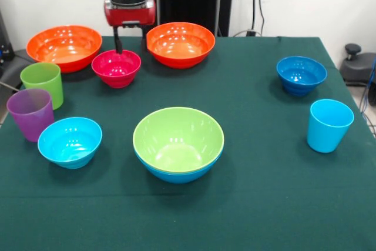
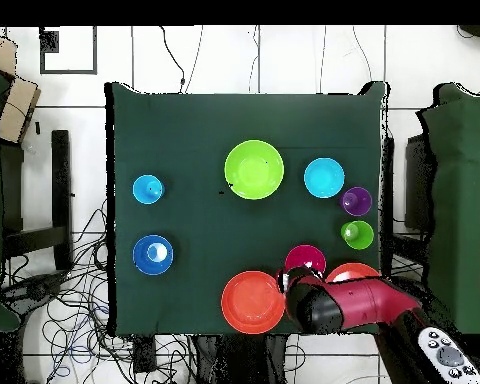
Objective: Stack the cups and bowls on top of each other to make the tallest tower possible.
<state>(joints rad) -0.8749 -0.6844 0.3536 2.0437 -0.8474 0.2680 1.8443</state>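
Observation:
The tower is a lime green large bowl (image 1: 178, 136) nested in a blue large bowl (image 1: 176, 176) at the table's middle; it also shows in the overhead view (image 2: 254, 168). My gripper (image 1: 130, 44) is open and empty, just behind the far rim of the small magenta bowl (image 1: 116, 67), between two orange bowls (image 1: 64, 46) (image 1: 180, 43). In the overhead view the gripper (image 2: 292, 279) is next to the magenta bowl (image 2: 305, 258). The lime green cup (image 1: 42, 83), purple cup (image 1: 30, 113) and small cyan bowl (image 1: 70, 141) stand at the left. The small dark blue bowl (image 1: 301, 74) and light blue cup (image 1: 329, 124) stand at the right.
The dark green cloth (image 1: 252, 204) covers the table. A black stool or chair part (image 1: 358, 63) stands off the right edge. Cables lie on the floor around the table (image 2: 74, 320). My arm (image 2: 359, 303) partly covers one orange bowl (image 2: 352, 270) from above.

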